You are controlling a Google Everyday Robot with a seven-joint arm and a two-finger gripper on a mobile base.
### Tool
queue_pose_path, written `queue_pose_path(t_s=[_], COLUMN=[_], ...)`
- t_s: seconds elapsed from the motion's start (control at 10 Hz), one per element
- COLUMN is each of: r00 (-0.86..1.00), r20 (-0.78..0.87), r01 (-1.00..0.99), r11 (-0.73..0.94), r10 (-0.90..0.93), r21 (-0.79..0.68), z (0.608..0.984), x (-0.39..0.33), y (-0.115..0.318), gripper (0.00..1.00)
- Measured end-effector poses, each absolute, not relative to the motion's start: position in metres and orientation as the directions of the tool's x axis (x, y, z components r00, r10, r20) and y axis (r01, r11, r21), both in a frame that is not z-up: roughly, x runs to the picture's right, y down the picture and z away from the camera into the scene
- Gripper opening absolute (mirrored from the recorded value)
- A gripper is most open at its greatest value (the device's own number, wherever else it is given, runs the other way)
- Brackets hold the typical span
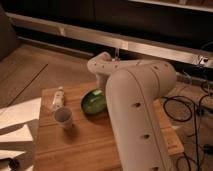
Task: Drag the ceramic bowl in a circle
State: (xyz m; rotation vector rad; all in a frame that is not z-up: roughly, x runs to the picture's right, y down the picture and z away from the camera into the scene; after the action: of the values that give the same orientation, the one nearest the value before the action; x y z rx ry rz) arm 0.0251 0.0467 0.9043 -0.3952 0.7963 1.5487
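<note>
A: What sits on the wooden table?

B: A small pale cup stands upright near the left edge. A little clear bottle is at the cup's 11 o'clock, close but apart, and seems to lie on its side.

A: And around the table?

B: At 9 o'clock there are pale patches of light on the floor. A small dark object is at 7 o'clock. Black cables loop at 3 o'clock, and a long metal rail runs along the dark wall at 12 o'clock.

A: The gripper?

B: The gripper is over the table's far half, at the cup's 2 o'clock, and mostly hidden.
</note>
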Motion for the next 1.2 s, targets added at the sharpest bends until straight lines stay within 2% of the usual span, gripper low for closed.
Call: queue_pose_path(t_s=[0.3,0.6,0.8,1.2], r00=[-0.105,-0.06,-0.024,0.016], r20=[-0.66,-0.643,-0.641,-0.667], r01=[-0.975,-0.992,-0.998,-1.0], r11=[0.054,0.029,0.021,0.006], r10=[0.744,0.763,0.767,0.744], r21=[0.215,0.126,0.062,-0.018], z=[0.935,0.946,0.939,0.908], x=[-0.008,-0.053,-0.078,-0.093], y=[0.032,0.013,0.012,0.038], gripper=[0.0,0.0,0.0,0.0])
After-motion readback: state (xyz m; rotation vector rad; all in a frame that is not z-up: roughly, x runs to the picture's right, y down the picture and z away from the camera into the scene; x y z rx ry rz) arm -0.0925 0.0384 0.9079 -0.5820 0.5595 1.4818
